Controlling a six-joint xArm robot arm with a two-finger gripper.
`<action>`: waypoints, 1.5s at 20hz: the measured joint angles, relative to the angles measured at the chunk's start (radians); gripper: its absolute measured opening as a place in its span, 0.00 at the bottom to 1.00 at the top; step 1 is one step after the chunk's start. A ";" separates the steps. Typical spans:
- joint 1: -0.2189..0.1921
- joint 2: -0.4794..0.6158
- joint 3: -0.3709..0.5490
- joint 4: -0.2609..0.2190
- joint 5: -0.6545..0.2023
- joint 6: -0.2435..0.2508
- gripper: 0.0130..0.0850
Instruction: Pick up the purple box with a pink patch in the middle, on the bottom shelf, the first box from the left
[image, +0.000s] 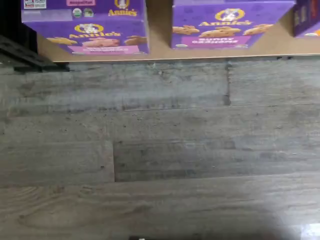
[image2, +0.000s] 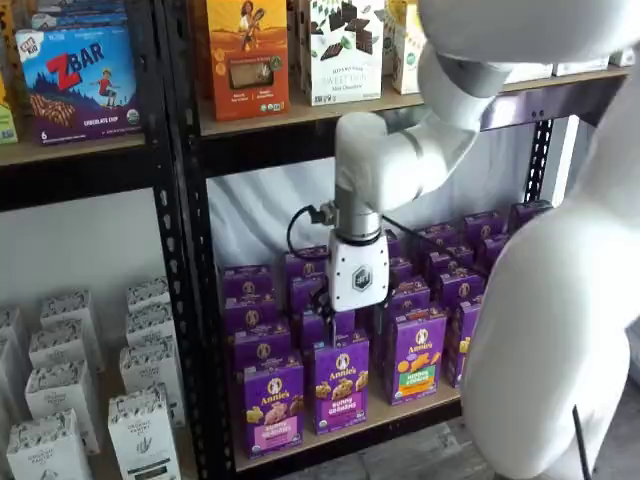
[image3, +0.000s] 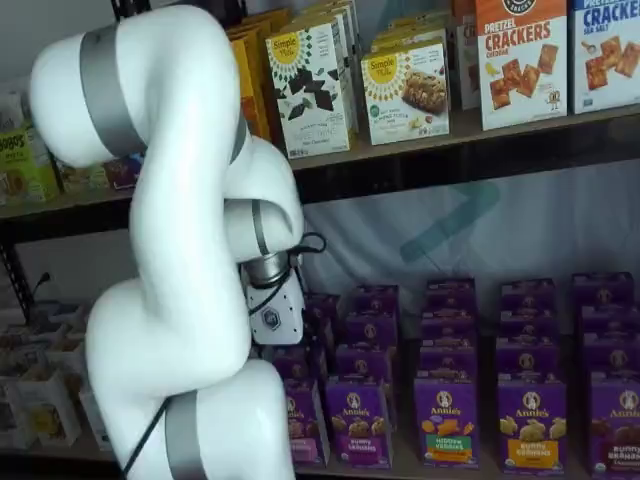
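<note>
The purple Annie's box with a pink patch (image2: 273, 405) stands at the left end of the bottom shelf's front row. In the wrist view it (image: 87, 35) shows at the shelf's front edge, with pink patches on its front and top. In a shelf view it (image3: 304, 420) is partly hidden behind the arm. My gripper (image2: 345, 318) hangs in front of the purple boxes, above the front row and slightly right of the pink-patch box. Its white body shows in both shelf views, but the fingers are too dark against the boxes to tell a gap. It holds nothing that I can see.
A purple Bunny Grahams box (image: 225, 27) stands right of the target, and one with a green patch (image2: 417, 355) is further right. Several rows of purple boxes fill the shelf behind. A black upright post (image2: 190, 300) stands left. Grey wood floor (image: 160, 150) lies below the shelf edge.
</note>
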 joint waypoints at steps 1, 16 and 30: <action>0.010 0.033 -0.015 -0.005 -0.010 0.014 1.00; 0.125 0.331 -0.107 0.019 -0.265 0.105 1.00; 0.149 0.557 -0.296 -0.014 -0.325 0.160 1.00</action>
